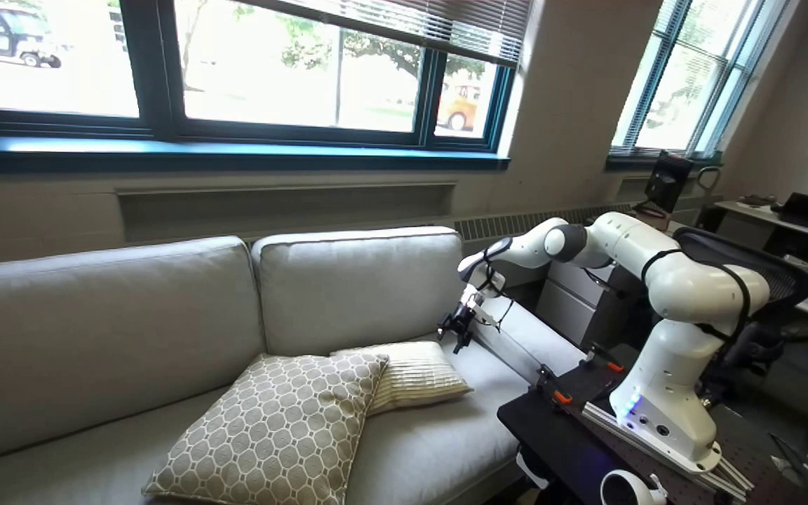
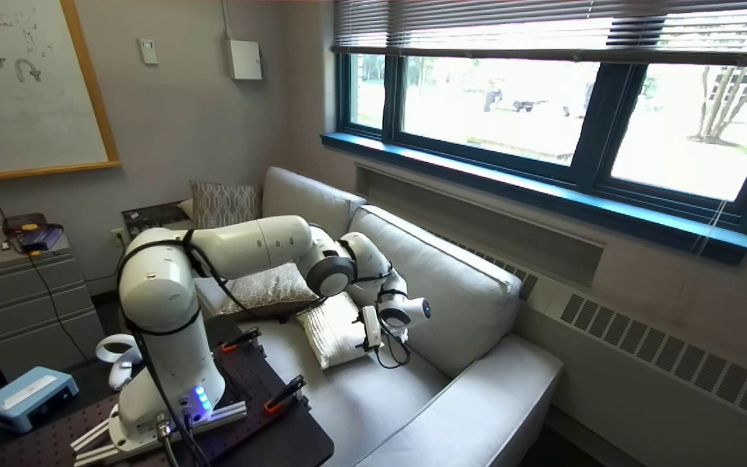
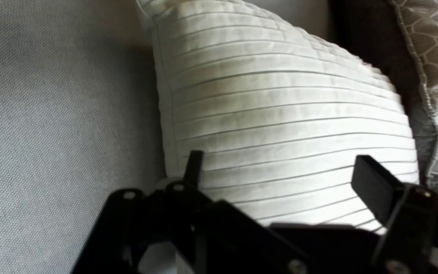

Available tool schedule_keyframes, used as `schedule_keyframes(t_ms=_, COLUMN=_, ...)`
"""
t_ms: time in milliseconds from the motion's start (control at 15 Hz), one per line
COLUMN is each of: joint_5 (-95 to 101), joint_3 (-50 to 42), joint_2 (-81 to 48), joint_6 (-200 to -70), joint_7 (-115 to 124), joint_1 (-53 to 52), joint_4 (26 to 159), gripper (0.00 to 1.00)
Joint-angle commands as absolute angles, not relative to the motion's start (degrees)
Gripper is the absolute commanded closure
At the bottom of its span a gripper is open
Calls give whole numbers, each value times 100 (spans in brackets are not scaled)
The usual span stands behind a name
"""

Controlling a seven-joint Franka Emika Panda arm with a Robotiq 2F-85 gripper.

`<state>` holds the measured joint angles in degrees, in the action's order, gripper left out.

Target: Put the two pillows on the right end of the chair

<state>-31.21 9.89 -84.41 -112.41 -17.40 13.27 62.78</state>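
The cream pillow [image 1: 414, 372] lies on the sofa [image 1: 348, 301], by the rear edge of its right end and short of the right armrest [image 2: 477, 402]. The tan pillow [image 1: 278, 428] lies to its left, one corner overlapping the cream pillow in an exterior view, contact unconfirmed. Right is taken as the end beside the arm [image 1: 656, 259]; so read, the cream pillow is judged nearer its goal.

The gripper [image 3: 281, 167] hangs close by the cream pillow's right edge, fingers well apart, nothing clamped between them; touch cannot be told. In the wrist view one finger shows by the hem, the other before the pleats; this spacing would suit pinching cloth or letting go.

The arm stands on a table [image 1: 537, 417] at the sofa's front right corner, presumably for reach. Clamps [image 2: 286, 394] at the table's sofa-side edge presumably keep the mounting steady.

The sofa's cover is pale grey and woven. The room shows a window [image 1: 299, 70] behind the sofa, a part-lowered blind [image 1: 390, 17], a whiteboard [image 2: 30, 97] and a grille [image 2: 655, 347].
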Motion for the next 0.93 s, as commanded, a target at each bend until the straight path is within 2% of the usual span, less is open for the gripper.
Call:
schedule_keyframes(t_ms=0, joint_5=-2730, joint_3=714, joint_2=-8441, joint_6=-11455, joint_7=-708, joint_1=816, joint_4=6272, gripper=0)
schedule_keyframes(t_ms=333, joint_5=-2226, joint_3=527, joint_2=-8441, joint_6=-11221, joint_7=259, joint_1=379, joint_4=6241, gripper=0)
schedule_keyframes(t_ms=667, joint_5=-2157, joint_3=730, joint_2=-8437, joint_6=-11098, joint_7=159, joint_1=315, joint_4=6254, gripper=0)
schedule_keyframes(t_ms=733, joint_5=-2216, joint_3=807, joint_2=-8437, joint_6=-11071, joint_7=64, joint_1=364, joint_4=6271, gripper=25)
schedule_keyframes(t_ms=800, joint_5=-2251, joint_3=866, joint_2=-8436, joint_6=-11048, joint_7=-10, joint_1=393, joint_4=6283, gripper=25)
schedule_keyframes(t_ms=867, joint_5=-2283, joint_3=911, joint_2=-8436, joint_6=-11042, joint_7=-60, joint_1=418, joint_4=6288, gripper=31)
